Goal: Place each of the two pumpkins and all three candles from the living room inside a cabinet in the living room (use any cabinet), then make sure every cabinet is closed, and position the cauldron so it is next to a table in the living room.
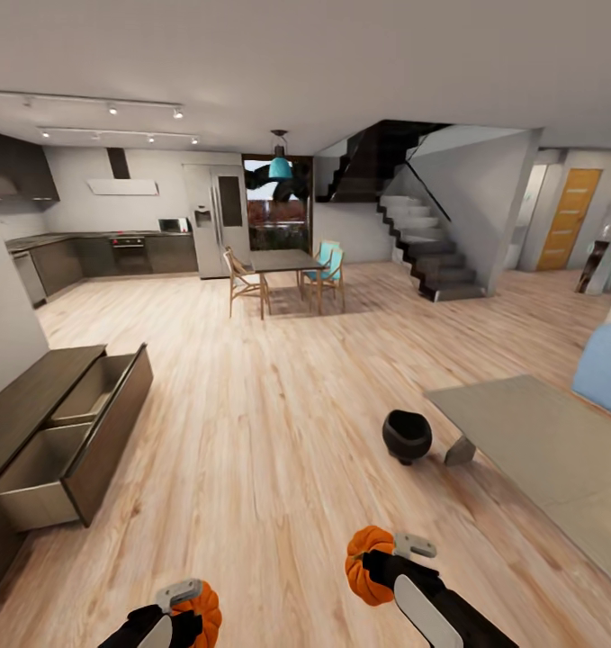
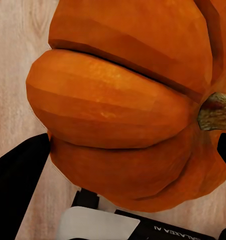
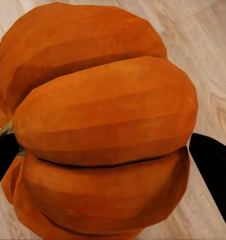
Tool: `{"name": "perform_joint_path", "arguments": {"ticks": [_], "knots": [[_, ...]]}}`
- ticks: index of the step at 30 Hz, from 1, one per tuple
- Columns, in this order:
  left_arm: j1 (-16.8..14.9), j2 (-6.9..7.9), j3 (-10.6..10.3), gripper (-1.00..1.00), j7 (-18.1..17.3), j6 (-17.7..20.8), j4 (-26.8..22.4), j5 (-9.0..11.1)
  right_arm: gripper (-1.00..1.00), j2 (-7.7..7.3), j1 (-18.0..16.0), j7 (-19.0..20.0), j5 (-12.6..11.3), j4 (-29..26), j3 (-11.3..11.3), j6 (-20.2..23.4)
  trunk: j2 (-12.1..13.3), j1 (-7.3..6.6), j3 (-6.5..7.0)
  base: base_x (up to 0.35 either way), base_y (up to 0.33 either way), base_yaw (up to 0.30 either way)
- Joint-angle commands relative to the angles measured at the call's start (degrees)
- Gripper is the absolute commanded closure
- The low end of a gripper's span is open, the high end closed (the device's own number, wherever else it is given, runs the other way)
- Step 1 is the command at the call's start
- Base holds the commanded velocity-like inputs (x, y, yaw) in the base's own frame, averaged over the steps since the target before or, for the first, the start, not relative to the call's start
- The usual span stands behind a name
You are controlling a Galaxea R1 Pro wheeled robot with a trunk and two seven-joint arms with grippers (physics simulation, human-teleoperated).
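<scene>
two pumpkins are in my grip, one per arm. at the bottom left of the head frame my left gripper [image 1: 186,610] is clamped on the left pumpkin [image 1: 204,612], which sits right at the frame's lower edge. in the left wrist picture that pumpkin [image 2: 128,105] bulges between the dark fingers [image 2: 18,175], its stem [image 2: 217,111] at the right edge of that picture.

lower centre of the head frame, my right gripper [image 1: 381,562] is closed around the right pumpkin [image 1: 368,565], with the black and white forearm running off the bottom. the right wrist picture has that pumpkin [image 3: 105,125] pressed between black fingers [image 3: 215,170] over pale wood floor [image 3: 213,60].

the cabinet [image 1: 44,432] stands along the left edge of the head frame, dark brown, with two drawers [image 1: 98,396] pulled out and their beige insides showing. the black cauldron [image 1: 407,436] sits on the floor right of centre, just beside the corner of the grey coffee table [image 1: 539,441] that fills the right middle.

in the upper part of the frame i see a dining table with chairs [image 1: 285,270], a kitchen [image 1: 116,243] at upper left and a staircase [image 1: 426,243] at upper right.
</scene>
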Motion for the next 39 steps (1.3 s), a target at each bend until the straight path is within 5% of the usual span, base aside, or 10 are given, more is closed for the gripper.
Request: {"name": "perform_joint_path", "arguments": {"ticks": [1,39], "knots": [[-0.1,0.08,-0.5,1.00,0.5,0.1,-0.2,0.5,1.00,-0.07,-0.1,-0.4,-0.1,-0.1,0.2,0.1,-0.1,0.04,-0.07,0.336,0.000,0.009],[-0.1,0.08,-0.5,1.00,0.6,0.1,-0.2,0.5,1.00,-0.07,-0.1,-0.4,-0.3,-0.2,0.0,0.1,-0.1,0.04,-0.50,0.336,0.000,0.093]]}}
